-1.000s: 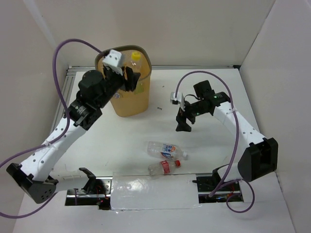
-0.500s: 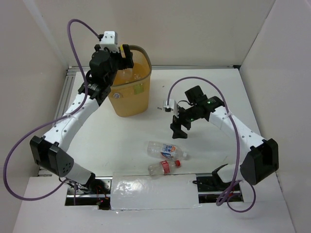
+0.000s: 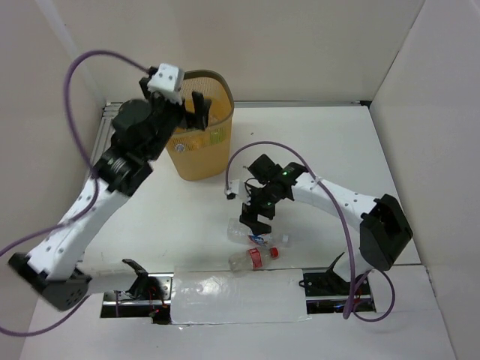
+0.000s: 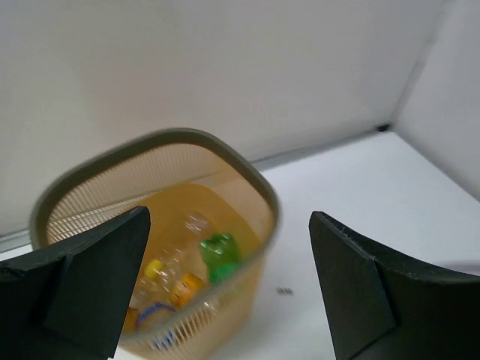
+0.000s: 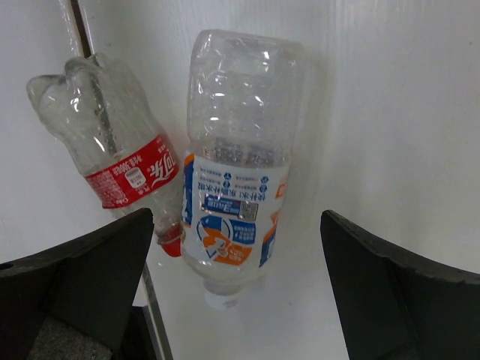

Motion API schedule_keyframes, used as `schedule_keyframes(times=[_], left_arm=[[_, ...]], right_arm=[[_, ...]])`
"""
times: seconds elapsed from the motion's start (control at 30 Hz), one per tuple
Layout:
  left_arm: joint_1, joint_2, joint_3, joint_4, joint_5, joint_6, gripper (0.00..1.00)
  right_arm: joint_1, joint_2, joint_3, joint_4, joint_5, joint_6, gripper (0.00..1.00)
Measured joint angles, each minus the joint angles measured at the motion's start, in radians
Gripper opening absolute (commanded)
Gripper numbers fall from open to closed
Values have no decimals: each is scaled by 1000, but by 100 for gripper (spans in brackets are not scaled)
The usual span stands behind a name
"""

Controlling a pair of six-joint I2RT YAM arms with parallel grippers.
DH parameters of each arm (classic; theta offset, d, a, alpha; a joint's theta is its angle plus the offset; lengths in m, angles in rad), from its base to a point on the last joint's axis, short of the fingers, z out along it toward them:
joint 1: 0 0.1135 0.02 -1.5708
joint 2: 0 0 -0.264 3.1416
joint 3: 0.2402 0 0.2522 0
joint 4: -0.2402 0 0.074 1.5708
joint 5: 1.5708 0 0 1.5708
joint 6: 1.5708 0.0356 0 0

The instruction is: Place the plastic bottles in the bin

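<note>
The orange mesh bin [image 3: 201,146] stands at the back left. In the left wrist view its rim [image 4: 247,169] surrounds several bottles, one of them green [image 4: 219,255] and one with a yellow cap [image 4: 154,268]. My left gripper [image 3: 193,112] is open and empty above the bin's mouth [image 4: 229,289]. Two clear bottles lie on the table near the front: a blue-and-orange-labelled one [image 3: 259,234] [image 5: 236,165] and a red-labelled one [image 3: 253,259] [image 5: 112,150]. My right gripper [image 3: 255,217] is open just above the blue-labelled bottle, and its jaws straddle that bottle [image 5: 234,225].
White walls enclose the table on the left, back and right. A shiny plate [image 3: 236,296] lies at the front edge between the arm bases. A small dark speck [image 3: 246,167] lies right of the bin. Purple cables loop from both arms.
The yellow-capped bottle that my left gripper held over the bin is gone from it and the jaws are empty. My right gripper has moved forward and left, down over the blue-labelled bottle.
</note>
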Motion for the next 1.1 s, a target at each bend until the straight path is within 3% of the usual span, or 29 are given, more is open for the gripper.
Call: schedule_keyframes(times=[0.2,0.43,0.5,0.63,0.67,0.7,0.77,0.97,1.1], left_arm=[[-198,-380,-221,-161,84,-21,99],[-227,-633,-439,-356,165,-142,100],[-227,-634,-460,-400,204,-167,100],[-227,-562,-472,-453,319,-195,100],[-227,-536,-477,-454,349,-198,100],[-227,-520,-484,-454,372,-200,100],[-227,-482,-508,-454,417,-201,100],[-257,-437,-555,-459,474,-193,100],[-365,-372,-557,-432,437,-192,100]], right_arm=[[101,36,-21,104,106,87,99],[186,110,-90,208,257,171,99],[188,142,-96,222,293,190,92],[160,160,-92,221,297,186,46],[143,160,-83,213,277,177,27],[126,159,-72,203,259,161,21],[74,151,-45,172,208,135,13],[-160,60,60,50,50,-26,12],[-348,8,220,-39,-36,-110,14]])
